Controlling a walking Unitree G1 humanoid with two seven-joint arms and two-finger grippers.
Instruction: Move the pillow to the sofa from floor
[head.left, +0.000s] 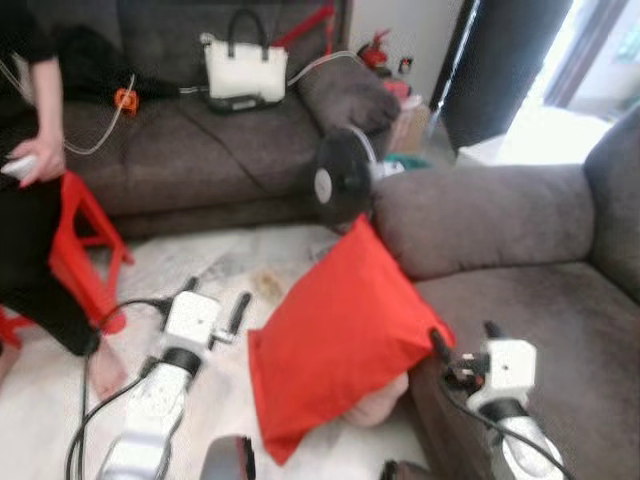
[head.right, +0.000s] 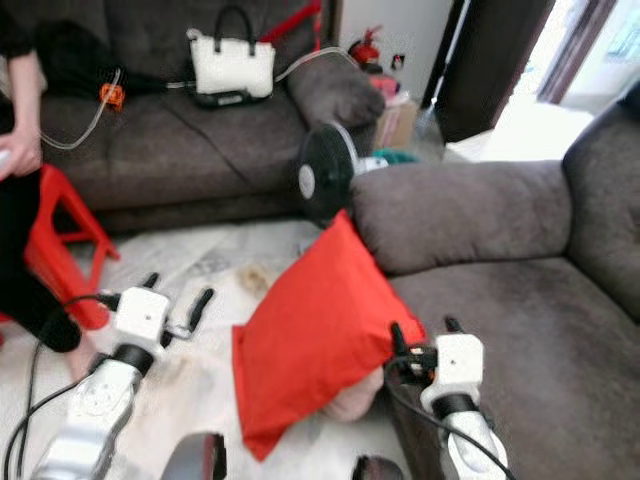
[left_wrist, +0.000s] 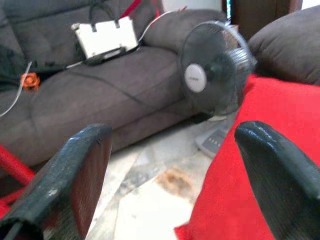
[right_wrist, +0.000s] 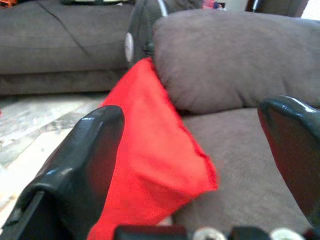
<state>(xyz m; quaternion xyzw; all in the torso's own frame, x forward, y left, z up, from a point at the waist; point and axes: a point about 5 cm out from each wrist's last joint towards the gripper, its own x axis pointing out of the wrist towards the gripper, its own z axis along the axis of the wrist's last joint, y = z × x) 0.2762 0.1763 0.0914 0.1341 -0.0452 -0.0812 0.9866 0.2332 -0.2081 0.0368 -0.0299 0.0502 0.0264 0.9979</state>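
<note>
Red pillow (head.left: 335, 340) at frame centre, propped against sofa (head.left: 520, 300) front. Likely light, soft, saggy; pinch near right corner. Left gripper (head.left: 215, 305) and right gripper (head.left: 462, 350) both spread, empty.

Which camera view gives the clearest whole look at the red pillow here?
The left eye view: the red pillow shows whole, leaning against the sofa; the right eye view matches. The right wrist view shows its upper part and a corner; the left wrist view catches one edge.

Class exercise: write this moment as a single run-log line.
red pillow: leaning on sofa front, low end on floor | left tool: open, beside pillow | right tool: open, at pillow corner | step: grasp pending
</note>
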